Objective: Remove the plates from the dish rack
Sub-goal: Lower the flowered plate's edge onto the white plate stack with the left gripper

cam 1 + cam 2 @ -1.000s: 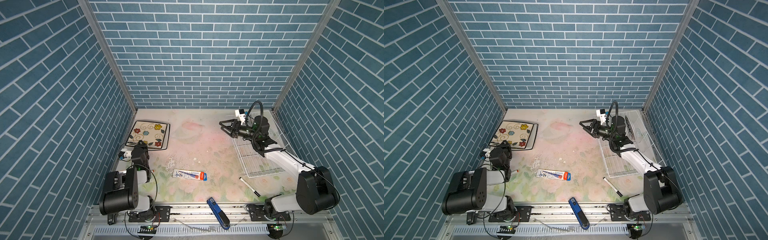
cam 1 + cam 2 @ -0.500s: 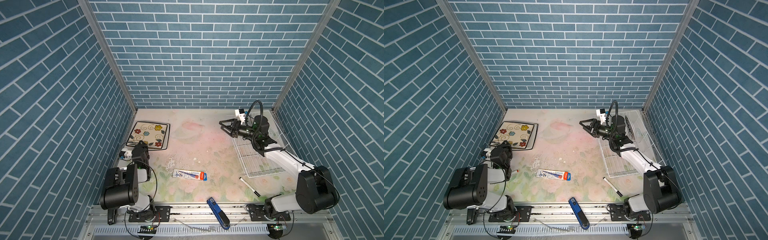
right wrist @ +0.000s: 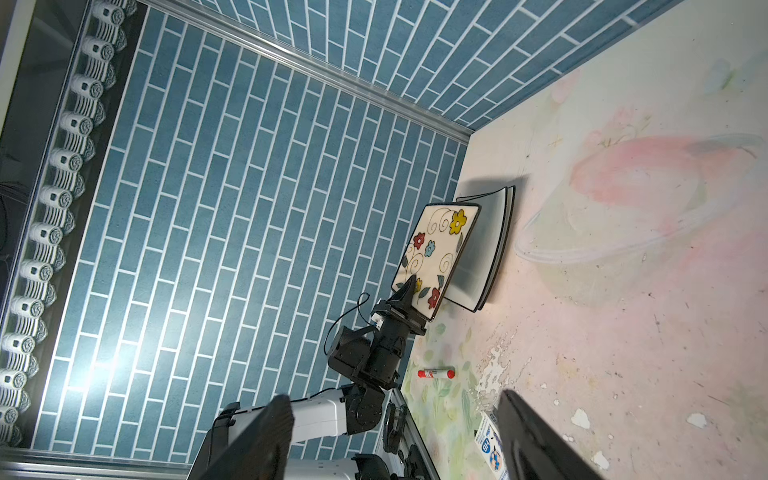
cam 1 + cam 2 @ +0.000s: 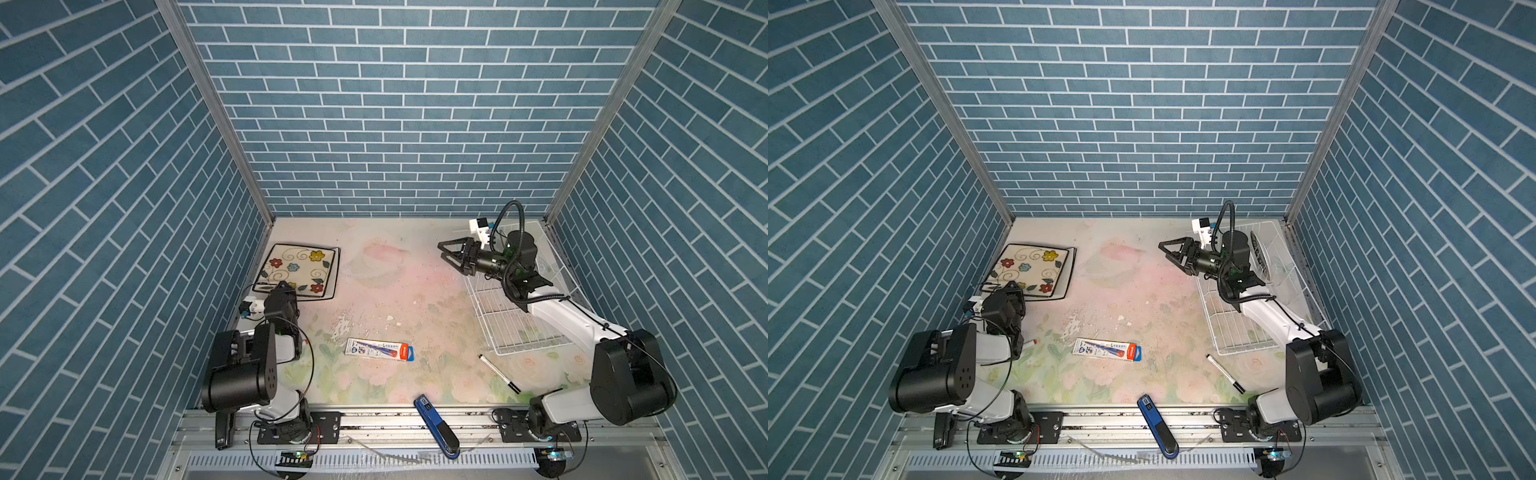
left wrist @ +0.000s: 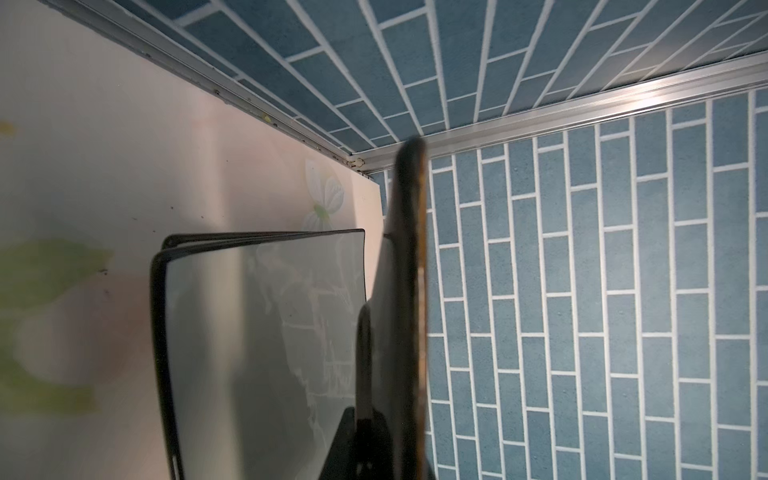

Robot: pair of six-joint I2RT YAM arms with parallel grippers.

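My left gripper (image 3: 409,291) is shut on the near edge of the flower-painted square plate (image 4: 297,270), holding it tilted over a stack of black-rimmed square plates (image 3: 496,249) at the back left. In the left wrist view the held plate (image 5: 409,249) shows edge-on, with the stack (image 5: 249,332) lying under it. The white wire dish rack (image 4: 511,328) stands at the right. A round plate with a dark lettered rim (image 4: 1261,255) stands upright at its far end. My right gripper (image 4: 442,249) hangs open and empty above the rack's left rim, pointing left.
A blue-and-red flat package (image 4: 380,349) lies mid-table. A black-tipped marker (image 4: 496,370) lies in front of the rack, and a blue tool (image 4: 436,424) rests on the front rail. A red marker (image 3: 436,373) lies by the left arm. Tiled walls close three sides.
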